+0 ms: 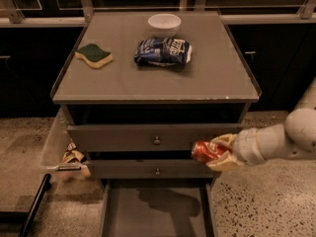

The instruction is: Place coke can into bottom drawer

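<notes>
While gripping the coke can, the end effector hangs above the bottom drawer.

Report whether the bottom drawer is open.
Open: the bottom drawer is pulled out; the gripper holds the coke can higher up, right.

I can read no word, brand or number anywhere. My gripper, at the right in front of the grey drawers, clasps the coke can. I cannot make out its white lettering, nor the white print on the blue bag on the far cabinet top.
</notes>
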Robot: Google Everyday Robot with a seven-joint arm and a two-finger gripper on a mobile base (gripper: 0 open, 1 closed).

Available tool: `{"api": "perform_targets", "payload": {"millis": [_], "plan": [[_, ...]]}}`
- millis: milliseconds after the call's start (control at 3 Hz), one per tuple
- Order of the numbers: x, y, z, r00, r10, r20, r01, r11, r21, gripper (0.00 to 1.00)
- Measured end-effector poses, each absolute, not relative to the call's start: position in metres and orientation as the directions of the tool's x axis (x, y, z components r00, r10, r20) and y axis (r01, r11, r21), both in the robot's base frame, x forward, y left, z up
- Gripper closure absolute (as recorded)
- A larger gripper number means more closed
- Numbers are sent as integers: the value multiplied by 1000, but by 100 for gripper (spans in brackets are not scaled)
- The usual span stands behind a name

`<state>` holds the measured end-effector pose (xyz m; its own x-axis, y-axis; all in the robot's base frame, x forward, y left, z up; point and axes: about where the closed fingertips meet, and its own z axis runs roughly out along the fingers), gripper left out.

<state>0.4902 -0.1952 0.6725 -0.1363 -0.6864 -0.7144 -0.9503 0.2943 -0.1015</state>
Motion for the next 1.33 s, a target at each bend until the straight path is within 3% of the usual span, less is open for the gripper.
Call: {"api": "perform_targets", "payload": {"millis": [667,1333], "plan": [[487,-176,563,-167,-650,-742,-954,297,-46,100],[483,-171,535,-194,-635,-748,-954,301,-9,100]]}}
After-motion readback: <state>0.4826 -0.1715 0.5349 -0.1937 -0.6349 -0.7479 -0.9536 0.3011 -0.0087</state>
